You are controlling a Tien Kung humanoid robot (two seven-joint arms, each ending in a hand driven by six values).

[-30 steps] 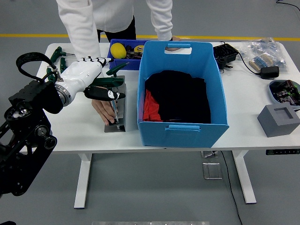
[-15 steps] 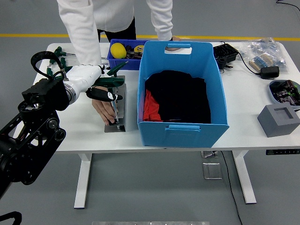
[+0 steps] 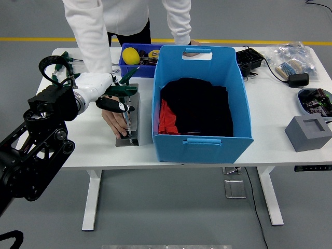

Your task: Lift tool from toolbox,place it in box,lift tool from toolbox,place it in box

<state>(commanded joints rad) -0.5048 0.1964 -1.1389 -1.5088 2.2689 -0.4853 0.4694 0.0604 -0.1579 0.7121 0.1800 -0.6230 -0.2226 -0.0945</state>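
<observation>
A grey tool holder [image 3: 133, 118] stands on the white table just left of the big blue box [image 3: 201, 140]. Green-handled tools stick out of its top. My left hand [image 3: 108, 95], white with black fingers, is at the top of the holder, its fingers curled around a green-handled tool [image 3: 123, 90]. A person's hand [image 3: 111, 121] holds the holder's left side. The blue box holds black and red cloth [image 3: 197, 106]. My right hand is out of view.
A small blue bin [image 3: 136, 61] with a yellow object and small parts stands behind the holder. More green-handled tools [image 3: 65, 59] lie at the back left. A grey block [image 3: 308, 133], a bowl, cables and bags sit at the right. The person leans over the far edge.
My left forearm and elbow have swung up and to the right, closer to the table. The hand has stayed at the top of the holder. The person's hand has not moved.
</observation>
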